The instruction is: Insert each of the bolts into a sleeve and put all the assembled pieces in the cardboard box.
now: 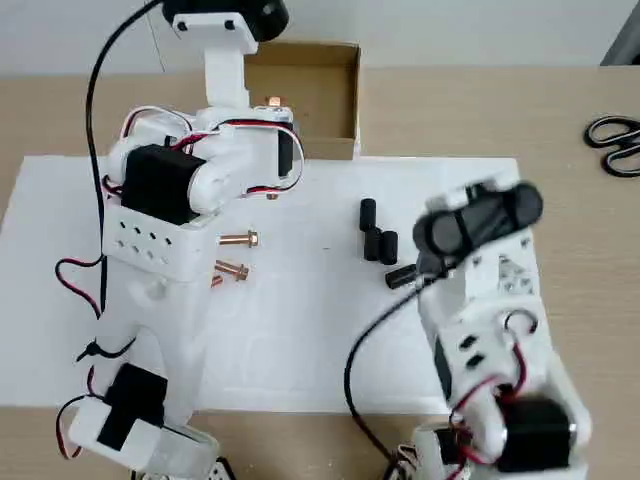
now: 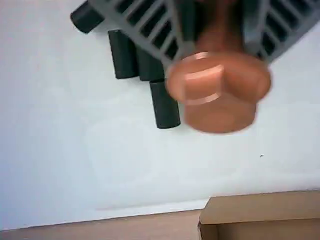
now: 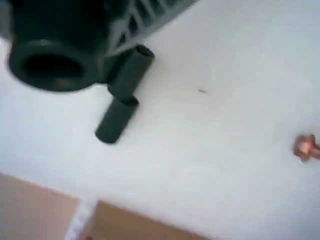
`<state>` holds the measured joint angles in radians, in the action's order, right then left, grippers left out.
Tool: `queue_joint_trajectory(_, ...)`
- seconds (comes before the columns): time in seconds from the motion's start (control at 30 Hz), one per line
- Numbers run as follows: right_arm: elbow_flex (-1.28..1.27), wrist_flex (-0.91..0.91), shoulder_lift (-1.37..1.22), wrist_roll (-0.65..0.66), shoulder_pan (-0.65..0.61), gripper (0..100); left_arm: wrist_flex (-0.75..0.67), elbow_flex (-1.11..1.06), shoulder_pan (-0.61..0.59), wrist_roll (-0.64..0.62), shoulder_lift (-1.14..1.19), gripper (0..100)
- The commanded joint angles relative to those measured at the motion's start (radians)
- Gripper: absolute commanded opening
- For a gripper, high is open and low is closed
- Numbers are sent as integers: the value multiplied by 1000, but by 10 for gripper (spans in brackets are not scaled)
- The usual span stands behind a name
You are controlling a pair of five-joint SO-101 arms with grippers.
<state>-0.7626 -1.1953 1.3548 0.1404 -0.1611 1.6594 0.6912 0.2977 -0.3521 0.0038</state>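
Left fingers (image 2: 145,27) clamp the copper flanged hex bolt (image 2: 217,92) by its shank; right fingers (image 3: 142,15) hold a black cylindrical sleeve (image 3: 47,62), bore exposed; seemingly poised for mating.

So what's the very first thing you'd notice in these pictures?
The copper bolt clamped in the left gripper, head toward its wrist camera. Next, the black sleeve in the right gripper, open end facing that camera. On the white sheet lie loose sleeves and spare bolts.
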Motion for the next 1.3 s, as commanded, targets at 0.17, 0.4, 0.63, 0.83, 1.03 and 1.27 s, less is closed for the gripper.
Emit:
queue_joint_trajectory(0.17,-239,116,216,-17,-10,4,-35,8,3,-6,-196,6)
queue_joint_trajectory(0.4,-338,116,226,-21,-22,4,-37,-77,-3,-6,-402,6)
queue_joint_trajectory(0.63,-361,119,257,-77,-140,5,-43,-288,-5,-5,-640,6)
queue_joint_trajectory(0.83,-371,136,328,-127,-151,5,-278,-693,3,-11,-753,6)
queue_joint_trajectory(1.03,-440,136,415,-187,-153,4,-717,-1113,8,-12,-799,6)
queue_joint_trajectory(1.27,-488,137,460,-210,-173,4,-962,-1342,160,-12,-799,6)
